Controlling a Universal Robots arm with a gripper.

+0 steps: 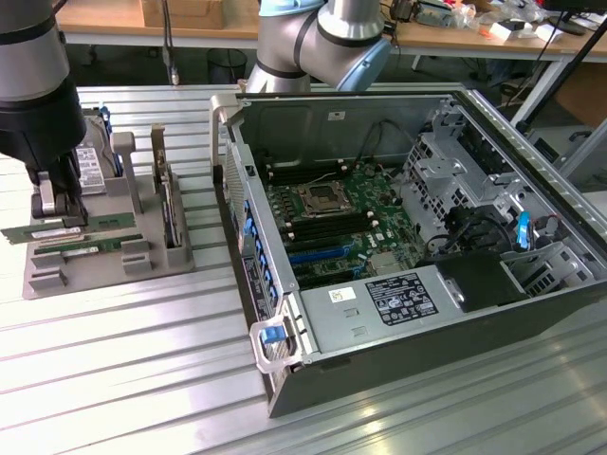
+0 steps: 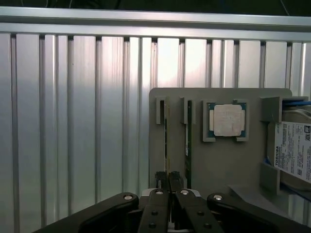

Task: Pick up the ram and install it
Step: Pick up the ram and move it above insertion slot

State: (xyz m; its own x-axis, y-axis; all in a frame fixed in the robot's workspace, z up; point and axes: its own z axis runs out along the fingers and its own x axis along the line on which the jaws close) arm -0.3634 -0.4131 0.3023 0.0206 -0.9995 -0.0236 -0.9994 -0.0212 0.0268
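Note:
The ram is a thin green stick held in the air above a grey holder at the exterior view's left. My gripper stands right over it, fingers pinched together on the stick. In the wrist view the ram shows edge-on, running down between the black fingertips of my gripper. A second green stick lies in the slot beside it.
The holder also carries a square silver processor and a labelled hard drive. An open computer case with its motherboard lies at the exterior view's right, on a ribbed aluminium table.

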